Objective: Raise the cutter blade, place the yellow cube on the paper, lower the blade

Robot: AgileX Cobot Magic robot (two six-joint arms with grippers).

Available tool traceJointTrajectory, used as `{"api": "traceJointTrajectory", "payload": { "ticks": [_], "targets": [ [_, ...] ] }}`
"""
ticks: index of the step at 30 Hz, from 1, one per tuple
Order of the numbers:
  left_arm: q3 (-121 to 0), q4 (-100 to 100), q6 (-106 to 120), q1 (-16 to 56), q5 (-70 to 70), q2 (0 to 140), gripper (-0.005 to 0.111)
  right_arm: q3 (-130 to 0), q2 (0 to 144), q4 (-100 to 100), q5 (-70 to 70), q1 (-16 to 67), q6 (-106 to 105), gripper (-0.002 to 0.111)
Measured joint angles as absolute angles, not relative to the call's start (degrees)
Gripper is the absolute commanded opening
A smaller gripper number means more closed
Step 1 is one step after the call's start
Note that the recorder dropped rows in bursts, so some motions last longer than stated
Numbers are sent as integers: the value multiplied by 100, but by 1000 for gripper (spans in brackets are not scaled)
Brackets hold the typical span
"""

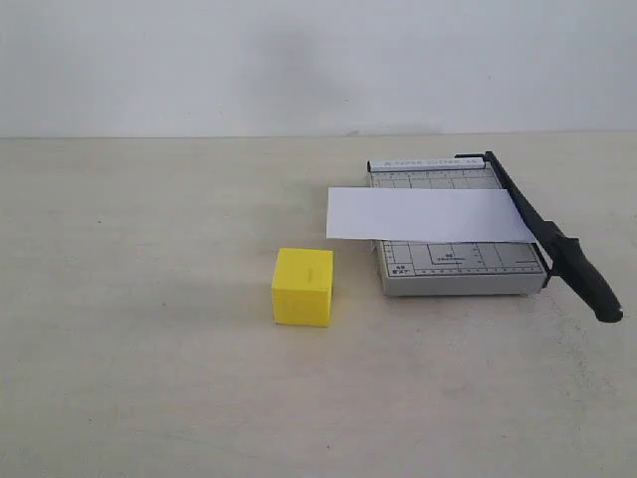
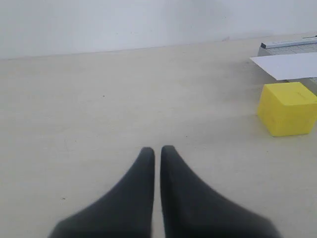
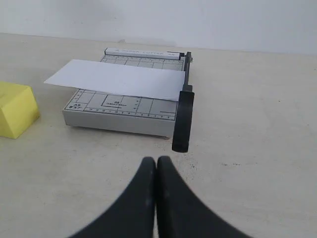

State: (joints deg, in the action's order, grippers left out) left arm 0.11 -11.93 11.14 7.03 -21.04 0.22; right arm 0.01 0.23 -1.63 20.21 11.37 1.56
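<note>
1. Pale beige tabletop (image 1: 149, 398) is filling the exterior view, with a plain white wall (image 1: 199, 60) running behind it.
2. The cutter blade (image 1: 553, 239) is lying flat along the right edge of the grey cutter base (image 1: 453, 264), right of centre. Its long axis is running diagonally from the hinge at upper right down to the thick handle at lower right.
3. The paper (image 1: 428, 214) is resting across the base, overhanging its left edge.
4. The yellow cube (image 1: 303, 287) is sitting on the table at centre, just left of the base and off the paper.
5. The right gripper (image 3: 156, 161) is hovering with tips pressed together, holding nothing. The handle is lying just ahead of it, so this arm is judged nearer for raising the blade.
6. The left gripper (image 2: 154, 151) is showing only a hairline slit between its tips and is empty.
</note>
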Motion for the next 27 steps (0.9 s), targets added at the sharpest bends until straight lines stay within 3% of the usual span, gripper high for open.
{"api": "traceJointTrajectory", "payload": {
  "ticks": [13,19,22,24,27],
  "targets": [
    [11,-1193,1114,703,-2104,22,4,1,23,-601,1532,1137,-1430,0],
    [11,-1193,1114,703,-2104,22,4,1,23,1148,556,1137,256,0],
    [11,-1193,1114,703,-2104,22,4,1,37,1250,-699,1137,311,0],
    [11,-1193,1114,703,-2104,22,4,1,982,1259,-1853,1137,-54,0],
    [11,-1193,1114,703,-2104,22,4,0,3691,1329,-2979,1137,-709,0]
  ]
}}
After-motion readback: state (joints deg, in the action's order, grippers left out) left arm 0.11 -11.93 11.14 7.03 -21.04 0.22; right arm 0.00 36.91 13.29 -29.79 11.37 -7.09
